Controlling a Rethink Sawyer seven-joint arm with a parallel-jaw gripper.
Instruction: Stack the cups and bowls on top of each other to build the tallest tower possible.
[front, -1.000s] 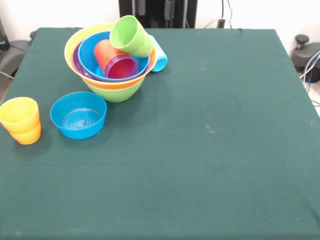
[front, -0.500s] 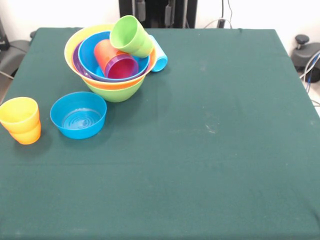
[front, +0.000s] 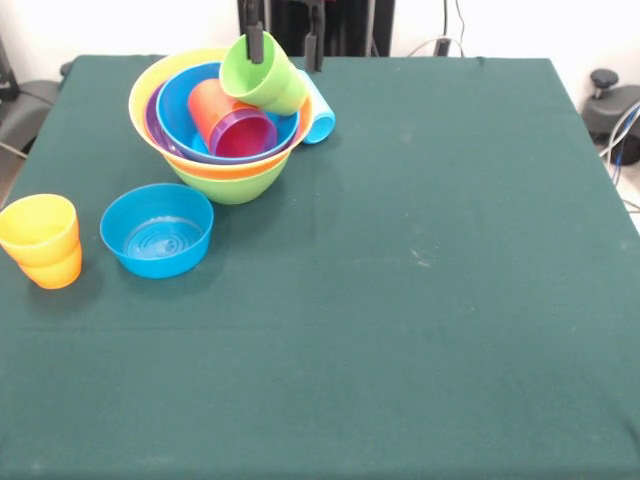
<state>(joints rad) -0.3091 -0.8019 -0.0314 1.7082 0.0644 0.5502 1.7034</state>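
Observation:
The tower stands at the back left: a lime green bowl (front: 232, 182) at its base holds nested orange, yellow (front: 148, 88), purple and blue bowls (front: 178, 112). Inside lie an orange cup (front: 210, 104) and a purple cup (front: 243, 133), both tipped. A green cup (front: 262, 72) lies tilted on top. A light blue cup (front: 321, 113) leans behind the pile. My gripper (front: 285, 45) hangs open at the top edge, one finger (front: 255, 42) over the green cup's mouth, the other just right of the cup. A smaller blue bowl (front: 157, 231) sits upright at front left. At the far left a yellow cup (front: 39, 226) sits upright.
Dark green cloth (front: 420, 300) covers the table. Cables and grey equipment (front: 610, 105) lie beyond the right edge.
The gripper's two fingers have come down into view at the top edge, by the green cup. The cups and bowls have not moved.

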